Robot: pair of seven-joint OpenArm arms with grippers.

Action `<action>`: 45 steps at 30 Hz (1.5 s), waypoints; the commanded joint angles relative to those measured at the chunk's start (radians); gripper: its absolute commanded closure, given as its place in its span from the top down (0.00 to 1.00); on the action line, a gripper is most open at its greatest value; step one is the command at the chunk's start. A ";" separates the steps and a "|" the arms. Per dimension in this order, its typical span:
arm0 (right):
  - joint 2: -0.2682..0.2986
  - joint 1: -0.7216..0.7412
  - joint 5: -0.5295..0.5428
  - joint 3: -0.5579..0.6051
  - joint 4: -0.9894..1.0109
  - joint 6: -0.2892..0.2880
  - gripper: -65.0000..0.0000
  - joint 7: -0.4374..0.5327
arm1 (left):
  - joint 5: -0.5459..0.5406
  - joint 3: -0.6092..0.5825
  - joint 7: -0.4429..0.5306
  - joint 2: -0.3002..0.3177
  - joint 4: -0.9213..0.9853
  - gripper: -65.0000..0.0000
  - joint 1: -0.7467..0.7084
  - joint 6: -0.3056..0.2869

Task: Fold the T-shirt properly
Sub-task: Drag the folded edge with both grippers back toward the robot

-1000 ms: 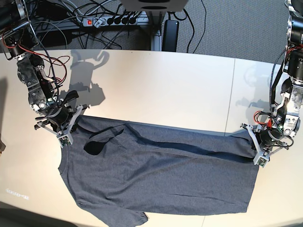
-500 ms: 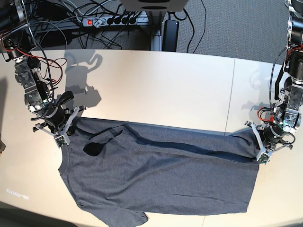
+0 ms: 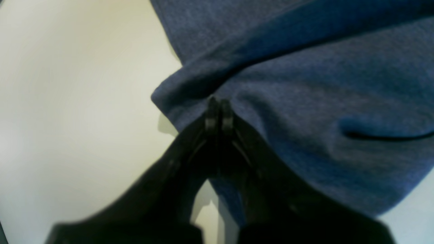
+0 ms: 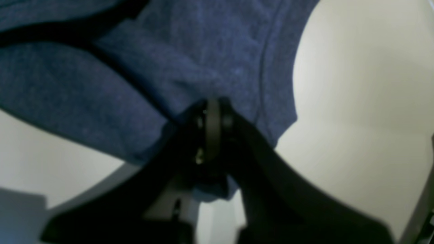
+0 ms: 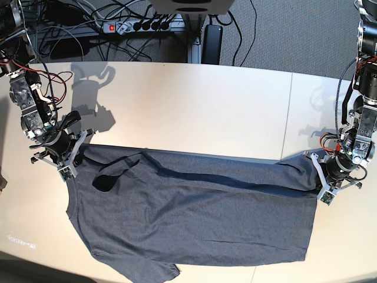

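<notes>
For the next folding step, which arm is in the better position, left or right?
Neither clearly; this step probably needs both. The left gripper is shut on the T-shirt at its hem corner, the right gripper at the shoulder near the collar. The cloth hangs stretched between them, so they should move together.

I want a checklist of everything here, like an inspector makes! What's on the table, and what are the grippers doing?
Surface: pale table, bare behind the shirt.
Job's things: grey T-shirt spread flat, plain side up, far edge folded over in a long crease.
Clutter: nothing seen.
Grippers: left gripper shut on the T-shirt's corner; right gripper shut on its edge at the other end.
Cables: red wires on the right arm; black cables on the floor.
Surroundings: power strip, grey carpet.
</notes>
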State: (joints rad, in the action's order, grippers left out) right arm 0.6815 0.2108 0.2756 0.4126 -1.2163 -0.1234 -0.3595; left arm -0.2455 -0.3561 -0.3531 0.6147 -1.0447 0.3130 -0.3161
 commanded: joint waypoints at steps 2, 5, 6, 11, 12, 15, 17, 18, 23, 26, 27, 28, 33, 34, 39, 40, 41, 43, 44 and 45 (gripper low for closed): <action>0.022 0.011 -0.010 -0.006 0.012 -0.042 0.00 -0.023 | -0.002 0.008 0.007 0.017 -0.011 0.00 0.024 -0.014; 0.022 0.011 -0.029 -0.006 0.030 -0.042 0.00 -0.013 | 0.000 0.008 -0.005 0.018 -0.011 0.00 0.024 -0.014; 0.022 0.011 -0.031 -0.006 0.035 -0.042 0.00 -0.010 | 0.000 0.008 -0.011 0.017 -0.011 0.00 0.024 -0.013; 0.023 0.011 -0.032 -0.006 0.040 -0.042 0.00 -0.010 | 0.000 0.008 -0.018 0.017 -0.011 0.00 0.024 -0.014; 0.023 0.011 -0.033 -0.006 0.040 -0.042 0.00 -0.010 | 0.000 0.008 -0.018 0.018 -0.011 0.00 0.024 -0.014; 0.022 0.011 -0.032 -0.006 0.040 -0.042 0.00 -0.010 | -0.001 0.009 -0.019 0.024 -0.011 0.00 0.024 -0.013; 0.021 0.011 -0.031 -0.006 0.039 -0.042 0.00 -0.009 | -0.005 0.009 -0.019 0.030 -0.013 0.00 0.025 -0.013; 0.021 0.011 -0.032 -0.006 0.039 -0.042 0.00 -0.006 | -0.010 0.009 -0.025 0.034 -0.019 0.00 0.025 -0.013; 0.021 0.011 -0.032 -0.006 0.039 -0.042 0.00 -0.006 | -0.139 0.009 -0.113 0.065 -0.132 0.00 0.024 -0.010; 0.019 0.011 -0.028 -0.006 0.039 -0.042 0.00 0.001 | -0.163 0.009 -0.151 0.063 -0.223 0.00 0.024 -0.010; 0.015 0.011 -0.028 -0.006 0.039 -0.042 0.00 0.001 | -0.167 0.009 -0.176 0.058 -0.247 0.00 0.024 -0.012; 0.013 0.011 -0.028 -0.006 0.039 -0.042 0.00 0.001 | -0.176 0.009 -0.199 0.050 -0.261 0.00 0.024 -0.019; 0.011 0.013 -0.032 -0.006 0.040 -0.042 0.00 0.001 | -0.203 0.008 -0.200 0.007 -0.256 0.00 -0.003 -0.040; 0.011 0.014 -0.032 -0.006 0.040 -0.042 0.00 0.001 | -0.203 0.009 -0.198 -0.003 -0.249 0.00 -0.012 -0.040; 0.011 0.019 -0.028 -0.006 0.040 -0.042 0.00 0.005 | -0.190 0.008 -0.158 -0.034 -0.201 0.00 -0.071 -0.044; 0.010 0.019 -0.028 -0.006 0.040 -0.042 0.00 0.005 | -0.178 0.008 -0.143 -0.038 -0.193 0.00 -0.080 -0.044; 0.010 0.019 -0.028 -0.006 0.040 -0.042 0.00 0.005 | -0.162 0.008 -0.131 -0.042 -0.188 0.00 -0.085 -0.044; 0.011 0.019 -0.028 -0.006 0.040 -0.042 0.00 0.005 | -0.127 0.008 -0.125 -0.052 -0.176 0.00 -0.087 -0.044; 0.011 0.019 -0.028 -0.006 0.040 -0.042 0.00 0.005 | -0.107 0.008 -0.125 -0.055 -0.172 0.00 -0.086 -0.044; 0.011 0.019 -0.028 -0.006 0.040 -0.042 0.00 0.004 | -0.092 0.008 -0.125 -0.055 -0.172 0.00 -0.087 -0.044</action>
State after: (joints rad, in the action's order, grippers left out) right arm 0.6785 0.2199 0.2466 0.4114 -1.1778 -0.1238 -0.3222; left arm -0.3382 -0.3557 -0.4747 0.5465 -1.2110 0.2108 -0.3450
